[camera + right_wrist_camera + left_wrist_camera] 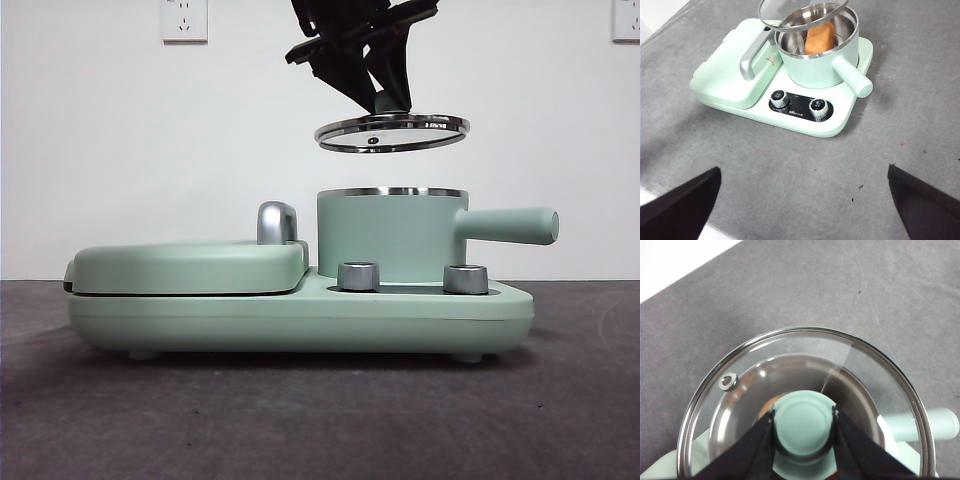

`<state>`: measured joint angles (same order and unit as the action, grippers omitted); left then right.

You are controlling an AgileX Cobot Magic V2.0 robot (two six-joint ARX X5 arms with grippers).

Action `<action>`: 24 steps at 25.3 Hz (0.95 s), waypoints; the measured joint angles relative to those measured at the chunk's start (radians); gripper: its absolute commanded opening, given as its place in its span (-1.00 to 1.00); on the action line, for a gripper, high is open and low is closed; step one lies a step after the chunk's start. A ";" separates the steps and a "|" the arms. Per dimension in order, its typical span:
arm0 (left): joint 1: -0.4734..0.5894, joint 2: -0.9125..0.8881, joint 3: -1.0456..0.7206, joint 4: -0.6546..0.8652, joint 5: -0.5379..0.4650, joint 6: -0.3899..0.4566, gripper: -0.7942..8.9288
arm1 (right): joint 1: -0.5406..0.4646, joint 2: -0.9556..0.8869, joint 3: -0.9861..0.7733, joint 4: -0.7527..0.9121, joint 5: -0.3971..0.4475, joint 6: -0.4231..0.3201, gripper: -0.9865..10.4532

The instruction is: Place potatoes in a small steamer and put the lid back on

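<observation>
A plain white wall (100, 150) with two outlets (184, 19) rises behind the dark grey tabletop (300, 420).

In the front view the mint-green pot's (390, 235) wall hides its contents — we see no potato. Through the left wrist's glass lid (805, 405), only an orange sliver (767, 407) shows — the knob (803, 426) covers the rest.

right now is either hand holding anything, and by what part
The left hand holds the lid by its green knob, above the small steamer. The right hand holds nothing.
</observation>
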<state>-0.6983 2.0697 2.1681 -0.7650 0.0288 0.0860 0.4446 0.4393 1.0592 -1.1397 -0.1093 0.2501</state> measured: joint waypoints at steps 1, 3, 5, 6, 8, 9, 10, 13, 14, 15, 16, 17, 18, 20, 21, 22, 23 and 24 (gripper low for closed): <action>0.000 0.005 0.000 0.000 0.000 0.000 -0.81 | 0.000 0.000 0.000 0.000 0.000 0.002 0.22; 0.000 0.020 0.000 0.000 0.000 0.000 -0.81 | 0.000 0.000 0.000 0.000 0.000 0.002 0.22; 0.000 0.037 0.000 0.000 0.000 0.001 -0.81 | 0.000 0.000 0.000 0.000 0.000 0.002 0.22; 0.000 0.041 0.000 -0.001 0.000 0.001 -0.81 | 0.000 0.000 0.000 0.000 0.000 0.002 0.22; 0.003 0.048 0.000 -0.001 0.000 0.001 -0.81 | 0.000 0.000 0.000 0.000 0.000 0.002 0.22; 0.007 0.050 0.000 0.000 0.000 0.001 -0.81 | 0.000 0.000 0.000 0.000 0.000 0.002 0.22; 0.010 0.053 0.000 0.000 0.000 0.001 -0.81 | 0.000 0.000 0.000 0.000 0.000 0.002 0.22; 0.020 0.066 0.000 0.000 0.000 0.001 -0.81 | 0.000 0.000 0.000 -0.001 0.000 0.002 0.22; 0.020 0.069 0.000 0.001 0.000 0.001 -0.81 | 0.000 0.000 0.000 -0.003 0.000 0.002 0.22; 0.020 0.074 0.000 0.001 0.000 0.001 -0.81 | 0.000 0.000 0.000 -0.004 0.000 0.002 0.22; 0.020 0.077 0.000 0.001 0.003 0.001 -0.81 | 0.000 0.000 0.000 -0.004 0.000 0.002 0.22; 0.020 0.080 0.000 0.002 0.004 0.001 -0.81 | 0.000 0.000 0.000 -0.004 0.000 0.002 0.22; 0.020 0.082 0.000 0.004 0.006 0.001 -0.81 | 0.000 0.000 0.000 -0.004 0.000 0.002 0.22; 0.020 0.086 0.000 0.006 0.014 0.001 -0.81 | 0.000 0.000 0.000 -0.004 0.000 0.002 0.22; 0.020 0.089 0.000 0.007 0.018 0.001 -0.81 | 0.000 0.000 0.000 -0.004 0.000 0.002 0.22; 0.020 0.090 0.000 0.007 0.019 0.001 -0.81 | 0.000 0.000 0.000 -0.004 0.000 0.002 0.22; 0.020 0.090 0.000 0.008 0.020 0.001 -0.81 | 0.000 0.000 0.000 -0.004 0.001 0.002 0.22; 0.020 0.090 0.000 0.008 0.020 0.001 -0.81 | 0.000 0.000 0.000 -0.004 0.001 0.002 0.22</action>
<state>-0.6785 2.1601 2.1681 -0.7570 0.0490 0.0872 0.4446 0.4393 1.0595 -1.1439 -0.1081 0.2520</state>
